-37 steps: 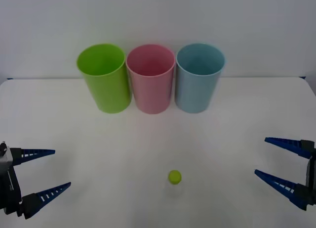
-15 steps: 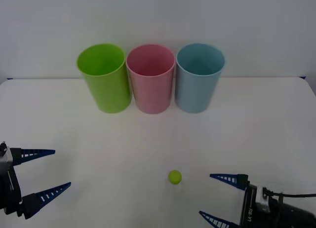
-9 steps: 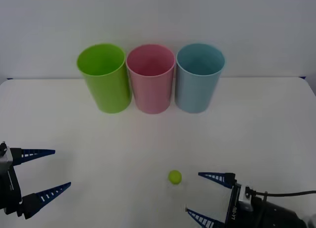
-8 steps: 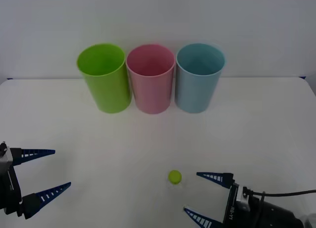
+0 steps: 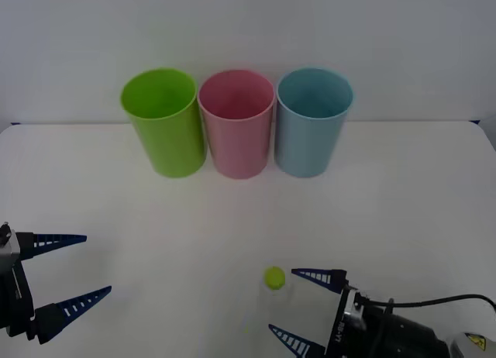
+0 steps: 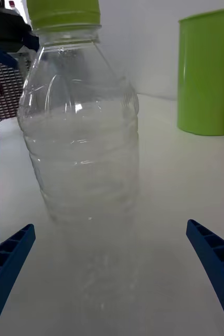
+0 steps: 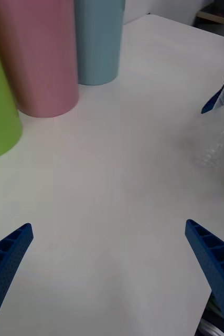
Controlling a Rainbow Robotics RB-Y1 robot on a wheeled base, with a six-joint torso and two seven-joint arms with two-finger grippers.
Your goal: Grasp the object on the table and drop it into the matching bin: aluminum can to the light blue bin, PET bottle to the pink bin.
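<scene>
The PET bottle (image 5: 273, 279), clear with a lime-green cap, stands upright on the white table (image 5: 403, 203) near the front middle. In the right wrist view the bottle (image 6: 83, 131) looms close, just ahead of my fingertips and slightly off centre. My right gripper (image 5: 301, 308) is open, low over the table to the bottle's right, its tips well below the cap. The pink bin (image 5: 236, 124) and the light blue bin (image 5: 312, 122) stand side by side at the back. My left gripper (image 5: 94, 265) stays open at the front left, apart from everything.
A lime-green cup (image 5: 163, 122) stands left of the pink bin, all three touching in a row. In the left wrist view the pink bin (image 7: 38, 58), the light blue bin (image 7: 98, 39) and the bottle (image 7: 222, 131) show across bare tabletop.
My right gripper has swept in from the right edge and kept sliding left, its open fingers now reaching the bottle. The left arm and the bottle have not moved.
</scene>
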